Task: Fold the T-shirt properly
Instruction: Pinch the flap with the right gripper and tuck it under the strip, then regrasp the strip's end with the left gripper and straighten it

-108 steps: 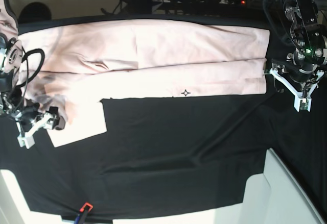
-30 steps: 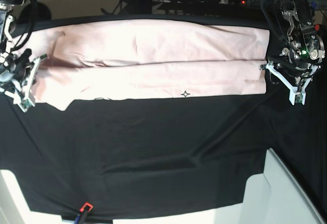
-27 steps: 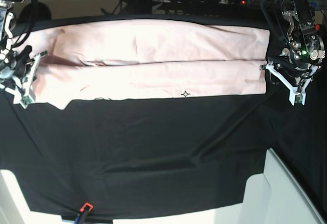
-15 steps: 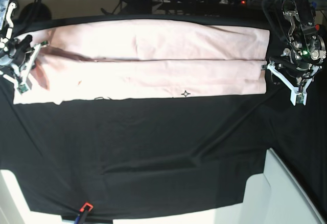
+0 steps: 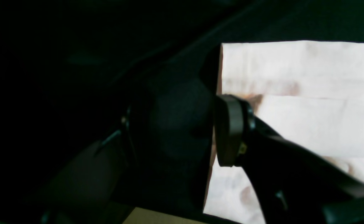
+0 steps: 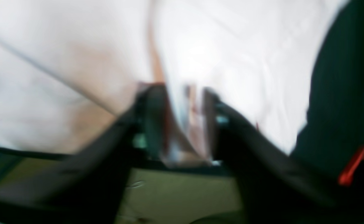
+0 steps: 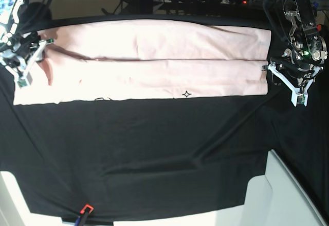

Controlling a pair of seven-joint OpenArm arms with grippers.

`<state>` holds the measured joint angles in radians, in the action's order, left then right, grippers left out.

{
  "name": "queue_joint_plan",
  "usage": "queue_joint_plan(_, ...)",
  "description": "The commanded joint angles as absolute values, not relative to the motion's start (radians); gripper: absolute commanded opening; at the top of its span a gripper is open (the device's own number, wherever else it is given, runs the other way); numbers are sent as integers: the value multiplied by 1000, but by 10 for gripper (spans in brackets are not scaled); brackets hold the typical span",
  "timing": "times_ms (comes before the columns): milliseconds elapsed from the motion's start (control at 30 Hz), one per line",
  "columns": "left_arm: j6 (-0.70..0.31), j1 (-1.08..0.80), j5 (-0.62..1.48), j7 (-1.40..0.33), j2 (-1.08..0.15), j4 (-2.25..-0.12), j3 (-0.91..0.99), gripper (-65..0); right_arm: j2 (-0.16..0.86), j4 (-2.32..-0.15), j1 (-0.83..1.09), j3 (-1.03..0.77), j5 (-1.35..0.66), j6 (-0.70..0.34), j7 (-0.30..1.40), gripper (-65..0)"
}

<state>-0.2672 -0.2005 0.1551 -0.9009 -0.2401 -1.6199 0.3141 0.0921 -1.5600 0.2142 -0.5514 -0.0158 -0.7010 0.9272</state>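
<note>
Near edge first: bare black table cloth (image 7: 169, 154) fills the front, nothing on it but a small red-tipped item (image 7: 85, 209) at the front edge. Beyond it the T-shirt (image 7: 154, 61) lies as one long pale pink band across the far half of the cloth, a lengthwise seam-like fold line down its middle and a small black star mark on its near edge. Change: a few seconds back a sleeve flap hung down toward the front at the view's left; that flap is now gone, pulled up into the band, and the near hem reads straight end to end. Right gripper (image 7: 24, 61) has carried that end upward and back and now sits at the band's left end; wrist view is blurred but its fingers are part open, letting go of a pinch of pink fabric (image 6: 185, 124). Left gripper (image 7: 290, 84) hasn't moved, parked at the band's other end, fingers spread, one pad (image 5: 230, 130) at the shirt edge, nothing held. Judgement: lengthwise thirds look done; a crosswise fold comes next, once the left end is released flat.
</note>
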Motion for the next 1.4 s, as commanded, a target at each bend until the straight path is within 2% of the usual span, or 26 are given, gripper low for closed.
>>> queue_joint_plan(0,-266,-193,154,-886,-255,-1635,320,-322,101,-1577,199,-587,-13,-698,928,-363)
queue_joint_plan(67,-266,-193,154,-886,-255,-1635,318,-322,91,-1578,193,-634,-13,-698,914,-293)
queue_joint_plan(100,-266,-193,154,-886,-255,-1635,318,-322,88,-1580,191,-654,-13,-698,905,-286)
queue_joint_plan(233,-266,-193,154,-886,-254,-1635,317,-322,64,-1592,186,-754,-13,-698,858,-284)
queue_joint_plan(433,-266,-193,154,-886,-252,-1635,317,-322,56,-1649,213,-759,-13,-698,862,-284)
queue_joint_plan(600,-266,-193,154,-886,-252,-1635,317,-322,24,-1739,246,-757,-13,-627,885,-284)
queue_joint_plan(733,-266,-193,154,-886,-252,-1635,317,-322,1,-1787,246,-756,-15,-638,888,-284)
queue_joint_plan(833,-266,-193,160,-886,-246,-1643,317,-322,1,-1779,229,-756,-15,-696,888,-284)
queue_joint_plan(967,-266,-193,162,-886,-219,-1644,317,-316,-2,-1779,232,-756,-15,-698,888,-287)
queue_joint_plan(1033,-266,-193,162,-886,-206,-1658,317,-314,-10,-1779,234,-756,-15,-698,888,-319)
queue_joint_plan(1067,-268,-193,166,-886,-200,-1672,317,-314,-22,-1779,234,-757,-15,-698,886,-367)
queue_joint_plan(1200,-268,-193,292,-894,-185,-1739,314,-314,-39,-1779,232,-757,-15,-698,886,-649)
queue_joint_plan(1300,-268,-196,401,-895,-196,-1753,274,-314,-53,-1779,234,-756,-15,-698,886,-630)
queue_joint_plan(1367,-268,-199,429,-895,-202,-1750,252,-314,-56,-1779,236,-756,-15,-698,886,-649)
